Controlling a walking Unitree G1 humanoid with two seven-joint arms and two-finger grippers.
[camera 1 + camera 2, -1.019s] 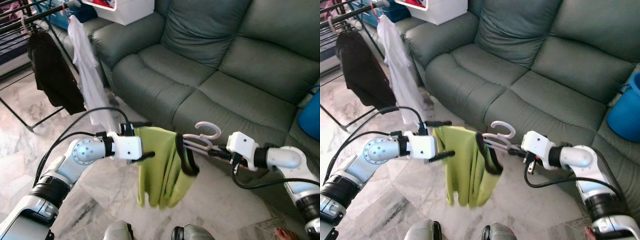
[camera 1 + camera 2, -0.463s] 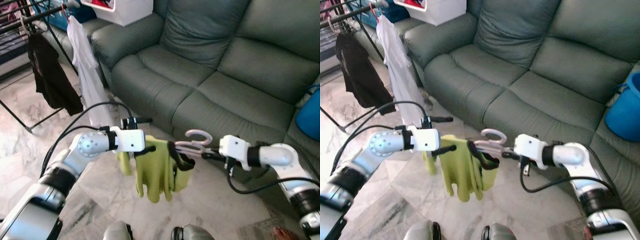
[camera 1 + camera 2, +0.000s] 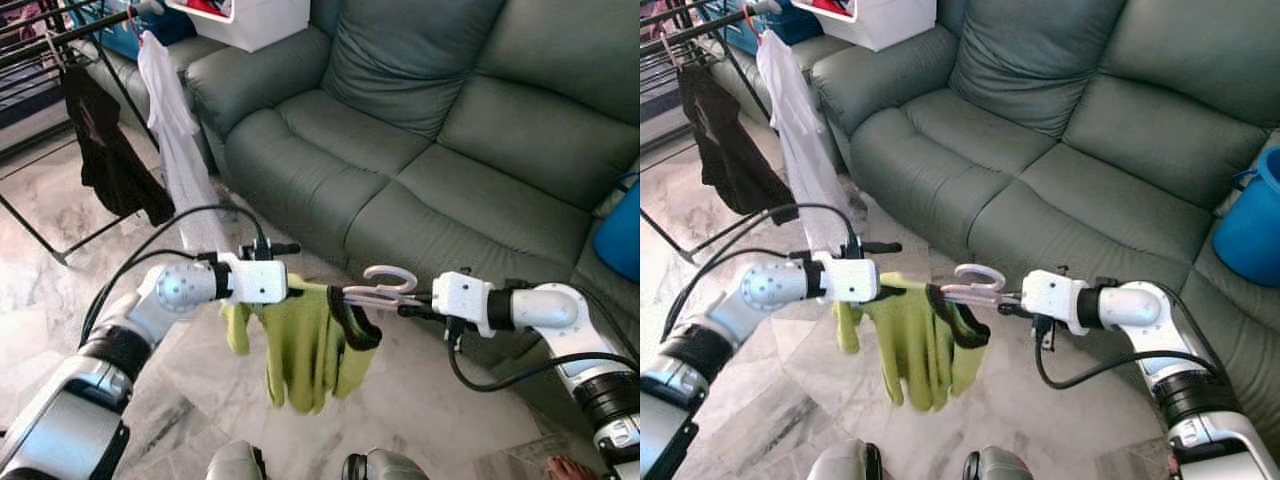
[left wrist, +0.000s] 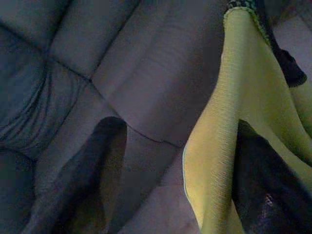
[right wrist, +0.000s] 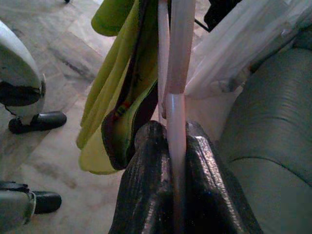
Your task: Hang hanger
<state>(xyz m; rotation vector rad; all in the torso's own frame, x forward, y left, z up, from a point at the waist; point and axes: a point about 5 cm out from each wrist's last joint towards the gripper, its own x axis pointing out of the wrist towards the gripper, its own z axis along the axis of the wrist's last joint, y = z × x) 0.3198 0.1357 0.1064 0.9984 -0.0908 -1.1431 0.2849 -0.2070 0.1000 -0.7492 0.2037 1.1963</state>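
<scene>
Since half a second ago both arms have moved slightly, staying level and the lime-green shirt hangs a little fuller between them. The right end effector is clamped on the pink hanger, which reaches toward the left end effector; that one's fingers are spread, the lower one tucked into the shirt's shoulder. Beyond both lies the green sofa, with a drying rack off past the left arm.

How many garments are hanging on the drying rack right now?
2: a black garment at the rack's near end and a long white garment beside it, nearer the grey-green sofa. More may hang beyond the picture's edge.
</scene>
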